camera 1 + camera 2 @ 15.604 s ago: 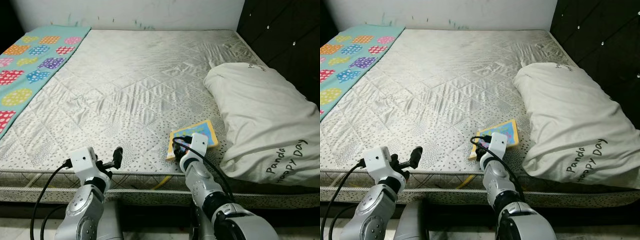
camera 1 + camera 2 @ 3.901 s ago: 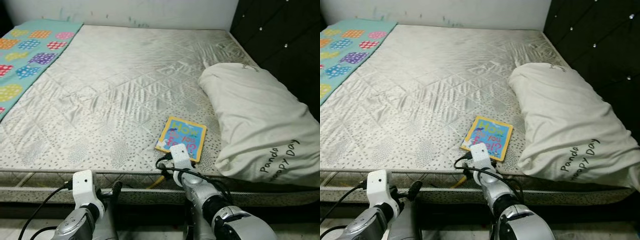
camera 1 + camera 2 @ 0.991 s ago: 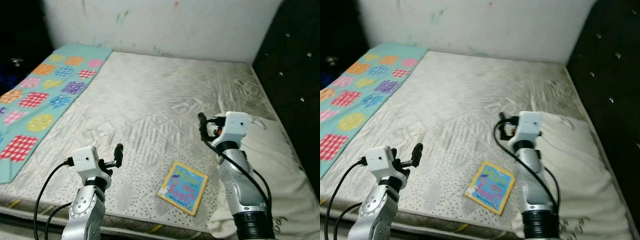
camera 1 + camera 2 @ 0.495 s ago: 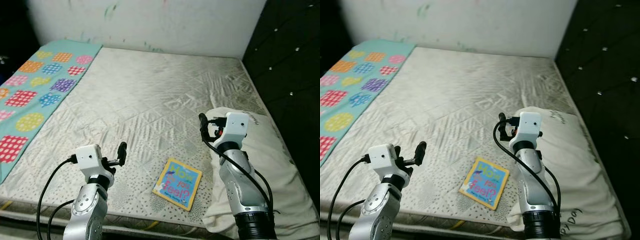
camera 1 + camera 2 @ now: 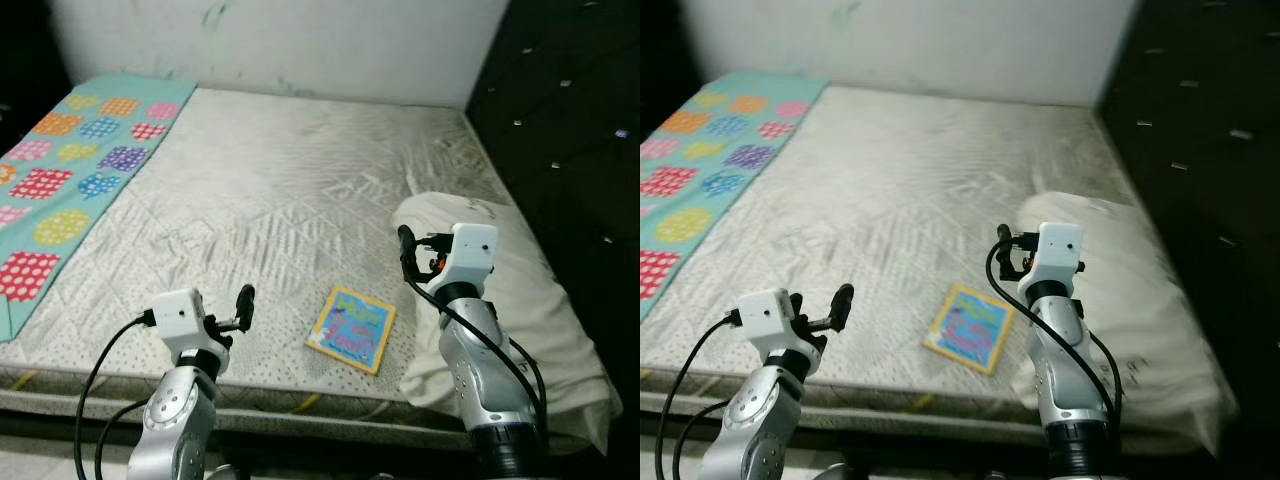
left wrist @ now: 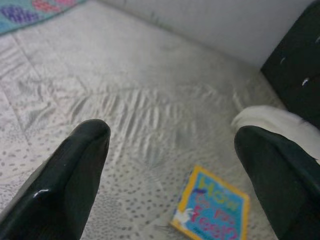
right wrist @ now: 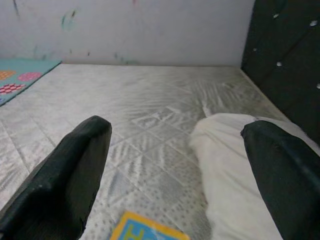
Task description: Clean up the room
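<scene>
The little book (image 5: 351, 328) lies flat on the mattress (image 5: 270, 190), near the front edge and just beside the pillow (image 5: 520, 290). Both the left gripper (image 6: 170, 165) and the right gripper (image 7: 175, 165) hang above the bed with fingers spread wide, holding nothing. I think the flat book could be hard to pinch, so a push might slide it off the edge or under the pillow.

The mattress (image 5: 280, 190) is pale grey with a quilted diamond pattern. At upper left, a teal blanket (image 5: 60, 180) carries multicoloured dotted patches. Book (image 5: 351, 327): blue, yellow-edged. Pillow (image 5: 510, 290): white.
</scene>
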`<state>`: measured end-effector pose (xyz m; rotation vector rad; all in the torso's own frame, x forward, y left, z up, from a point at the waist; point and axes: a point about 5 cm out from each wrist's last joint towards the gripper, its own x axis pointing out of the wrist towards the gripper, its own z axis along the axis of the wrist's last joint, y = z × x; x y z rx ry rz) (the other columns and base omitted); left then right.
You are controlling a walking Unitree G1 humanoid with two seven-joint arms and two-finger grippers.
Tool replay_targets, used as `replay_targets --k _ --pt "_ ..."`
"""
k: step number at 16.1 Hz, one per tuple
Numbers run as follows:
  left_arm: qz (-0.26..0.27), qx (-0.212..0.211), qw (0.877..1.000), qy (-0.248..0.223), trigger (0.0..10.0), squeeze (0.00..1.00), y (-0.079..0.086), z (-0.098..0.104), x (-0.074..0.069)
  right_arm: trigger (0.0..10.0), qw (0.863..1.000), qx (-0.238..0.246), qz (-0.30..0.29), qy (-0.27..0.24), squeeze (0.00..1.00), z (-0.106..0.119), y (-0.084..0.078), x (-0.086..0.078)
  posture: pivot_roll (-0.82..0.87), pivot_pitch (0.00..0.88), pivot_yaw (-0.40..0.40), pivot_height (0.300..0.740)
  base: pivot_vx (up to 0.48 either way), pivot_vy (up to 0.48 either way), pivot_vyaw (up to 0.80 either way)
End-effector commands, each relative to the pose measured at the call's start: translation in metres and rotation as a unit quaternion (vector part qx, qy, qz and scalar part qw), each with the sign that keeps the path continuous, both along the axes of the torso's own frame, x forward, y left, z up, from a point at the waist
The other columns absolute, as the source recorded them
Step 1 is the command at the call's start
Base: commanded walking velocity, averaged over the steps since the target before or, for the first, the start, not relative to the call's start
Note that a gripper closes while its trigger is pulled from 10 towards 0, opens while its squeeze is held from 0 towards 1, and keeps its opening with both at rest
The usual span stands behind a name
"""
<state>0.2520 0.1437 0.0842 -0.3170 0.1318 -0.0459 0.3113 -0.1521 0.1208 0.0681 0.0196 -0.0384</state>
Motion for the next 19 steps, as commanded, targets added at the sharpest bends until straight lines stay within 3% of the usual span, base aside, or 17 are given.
replay_targets --k 1,3,12,19 --pt "0.010 -0.008 1.000 0.008 10.0 0.00 0.0022 -0.0031 -0.0043 10.0 1.000 -0.005 0.007 -0.014 0.00 0.0088 0.0050 0.0038 -0.06 0.000 -0.025 0.740 0.000 0.000 0.00" --pt "0.010 -0.022 1.000 -0.001 10.0 0.00 0.0039 -0.0022 -0.0050 10.0 1.000 -0.009 0.007 -0.012 0.00 0.0074 0.0038 0.0034 -0.06 0.000 -0.026 0.740 0.000 0.000 0.00" --pt "0.017 -0.010 1.000 0.007 10.0 0.00 0.0084 -0.0045 -0.0053 10.0 1.000 -0.010 0.008 -0.010 0.00 0.0059 0.0036 0.0042 -0.06 0.000 -0.024 0.740 0.000 0.000 0.00" --pt "-0.001 -0.015 1.000 -0.004 10.0 0.00 0.0061 -0.0032 -0.0062 10.0 1.000 -0.015 0.007 -0.006 0.00 0.0034 0.0018 0.0039 -0.06 0.000 -0.026 0.740 0.116 0.000 -0.74"
